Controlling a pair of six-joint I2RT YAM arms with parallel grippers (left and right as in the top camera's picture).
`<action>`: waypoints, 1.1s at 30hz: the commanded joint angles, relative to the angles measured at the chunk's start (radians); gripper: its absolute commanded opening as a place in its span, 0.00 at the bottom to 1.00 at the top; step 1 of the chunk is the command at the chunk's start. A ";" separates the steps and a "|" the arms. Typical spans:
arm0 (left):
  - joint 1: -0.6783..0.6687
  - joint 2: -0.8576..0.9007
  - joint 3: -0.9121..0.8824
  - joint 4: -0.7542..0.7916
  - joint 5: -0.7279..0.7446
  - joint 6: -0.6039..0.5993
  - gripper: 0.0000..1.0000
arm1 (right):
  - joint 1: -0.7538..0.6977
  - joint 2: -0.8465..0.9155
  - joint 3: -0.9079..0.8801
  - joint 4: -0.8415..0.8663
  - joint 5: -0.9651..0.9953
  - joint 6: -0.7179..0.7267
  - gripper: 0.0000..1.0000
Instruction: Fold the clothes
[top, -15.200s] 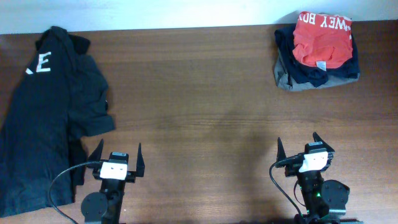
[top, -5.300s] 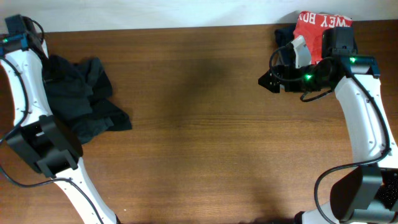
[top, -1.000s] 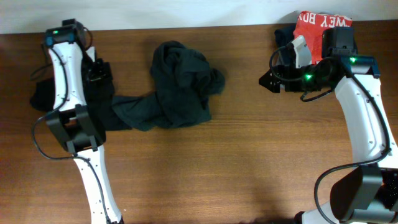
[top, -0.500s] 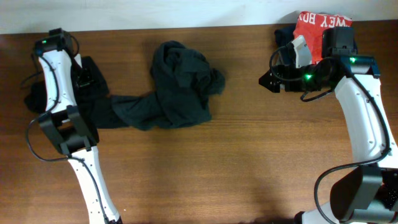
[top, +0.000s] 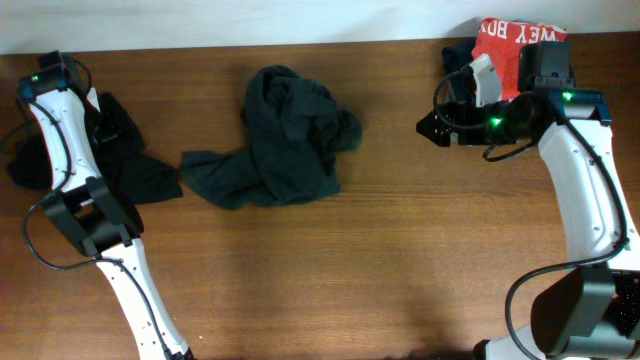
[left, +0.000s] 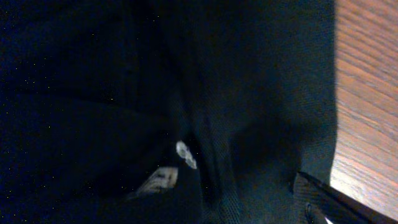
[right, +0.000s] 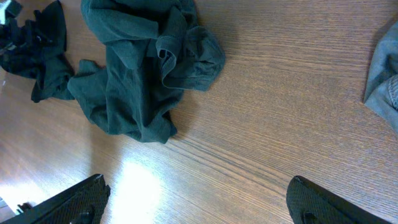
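Dark green cloth: the green shirt (top: 285, 135) lies crumpled in a heap on the wooden counter (top: 400, 270). Taken as reference.

- Black shirt (top: 150, 180): bunched just left of the green shirt. Cannot tell whether the two touch.
- Left claw (top: 108, 125): over the black shirt, well left of the green shirt. The wrist view is filled with dark cloth. One finger (left: 329, 199) shows at the lower right corner, set far out to the side, so the claw stands spread. The other finger is lost against the cloth.
- Right claw (right: 196, 183): well right of the green shirt, above bare wood. Both fingers are spread wide with nothing between them.
- Red pile (top: 520, 45): red cloth with white lettering on darker cloth, far right of the green shirt, beyond the right claw, at the counter's back edge.
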 joint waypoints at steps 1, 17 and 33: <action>-0.005 -0.016 0.095 -0.027 0.000 0.024 0.99 | -0.006 0.003 0.019 0.003 0.001 -0.002 0.96; -0.190 -0.191 0.288 -0.189 0.483 0.072 0.99 | -0.007 0.003 0.019 0.104 0.002 0.042 0.96; -0.781 -0.190 0.243 -0.224 0.113 -0.019 0.99 | -0.085 0.003 0.019 0.129 0.431 0.414 0.96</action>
